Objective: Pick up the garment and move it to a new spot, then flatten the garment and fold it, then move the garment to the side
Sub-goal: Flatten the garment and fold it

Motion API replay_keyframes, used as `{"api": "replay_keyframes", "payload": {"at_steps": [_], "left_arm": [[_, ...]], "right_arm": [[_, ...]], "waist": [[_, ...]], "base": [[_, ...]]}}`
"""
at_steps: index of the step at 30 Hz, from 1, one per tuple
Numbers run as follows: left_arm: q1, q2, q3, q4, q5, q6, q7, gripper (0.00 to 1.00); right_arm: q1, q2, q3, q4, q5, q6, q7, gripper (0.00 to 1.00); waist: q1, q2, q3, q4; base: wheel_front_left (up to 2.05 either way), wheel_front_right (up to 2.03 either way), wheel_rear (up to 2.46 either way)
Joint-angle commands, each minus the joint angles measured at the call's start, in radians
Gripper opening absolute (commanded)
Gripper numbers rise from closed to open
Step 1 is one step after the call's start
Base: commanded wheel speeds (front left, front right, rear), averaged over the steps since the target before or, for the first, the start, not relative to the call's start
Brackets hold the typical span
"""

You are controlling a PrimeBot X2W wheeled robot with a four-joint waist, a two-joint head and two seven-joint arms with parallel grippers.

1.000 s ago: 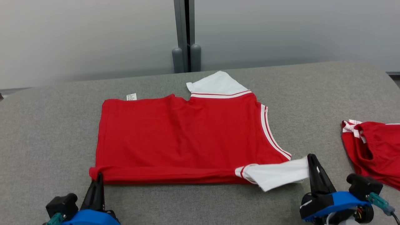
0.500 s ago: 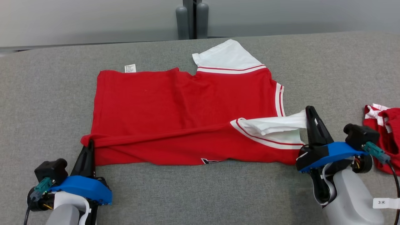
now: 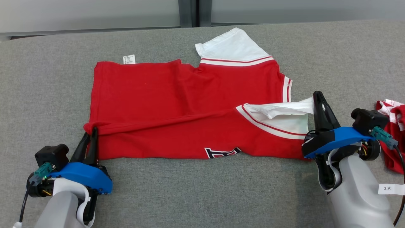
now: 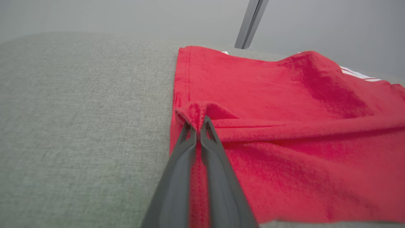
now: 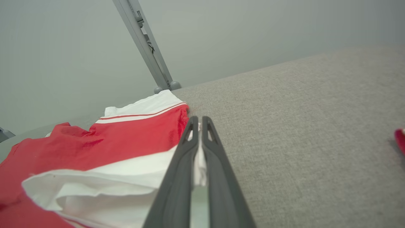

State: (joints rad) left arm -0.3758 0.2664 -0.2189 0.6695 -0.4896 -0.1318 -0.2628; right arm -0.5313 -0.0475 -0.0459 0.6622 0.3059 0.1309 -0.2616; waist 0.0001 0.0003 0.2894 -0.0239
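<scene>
The left tool (image 3: 92, 131) is pressed together on the near-left hem corner of the red garment (image 3: 177, 91). The right tool (image 3: 317, 96) pinches the white sleeve (image 3: 281, 118) at the near right. Both grips hold the same near edge, raised and drawn a little toward the far side, so the cloth doubles over itself along a ridge running left to right. This looks like a lengthwise fold under way. The garment lies mid-bench (image 3: 202, 190), its far half flat with the label (image 3: 128, 59) showing. Another red piece (image 3: 394, 139) lies at the right, well apart.
</scene>
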Motion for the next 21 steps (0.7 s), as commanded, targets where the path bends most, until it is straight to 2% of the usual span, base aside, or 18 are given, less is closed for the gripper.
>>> {"api": "replay_keyframes", "payload": {"at_steps": [1, 2, 9, 12, 21], "left_arm": [[-0.007, 0.005, -0.001, 0.002, -0.009, 0.002, -0.003, 1.0], [0.001, 0.003, 0.003, 0.002, -0.016, 0.002, -0.003, 1.0], [0.091, -0.034, 0.043, -0.006, -0.042, 0.002, -0.003, 1.0], [0.12, -0.046, 0.032, 0.006, -0.05, 0.002, -0.003, 1.0], [0.11, -0.033, 0.018, 0.075, -0.063, 0.002, 0.001, 1.0]], "right_arm": [[-0.016, -0.006, 0.001, 0.001, 0.017, 0.0, -0.005, 0.77], [-0.017, -0.007, 0.002, -0.009, 0.012, 0.0, -0.005, 1.0], [0.066, -0.006, -0.024, -0.079, 0.021, 0.0, -0.004, 1.0], [0.106, -0.006, -0.024, -0.116, 0.028, 0.0, -0.004, 1.0], [0.228, -0.006, -0.033, -0.174, 0.021, 0.0, -0.004, 1.0]], "waist": [[-0.0001, -0.0003, -0.001, -0.001], [-0.0001, -0.0003, -0.004, -0.001], [-0.0001, -0.0003, -0.044, -0.004], [-0.0001, -0.0003, -0.054, -0.008], [-0.0001, -0.0003, -0.051, -0.036]], "base": [[0.0, 0.0, 0.0], [0.0, 0.0, 0.0], [0.0, 0.0, 0.0], [0.0, 0.0, 0.0], [0.0, 0.0, 0.0]]}}
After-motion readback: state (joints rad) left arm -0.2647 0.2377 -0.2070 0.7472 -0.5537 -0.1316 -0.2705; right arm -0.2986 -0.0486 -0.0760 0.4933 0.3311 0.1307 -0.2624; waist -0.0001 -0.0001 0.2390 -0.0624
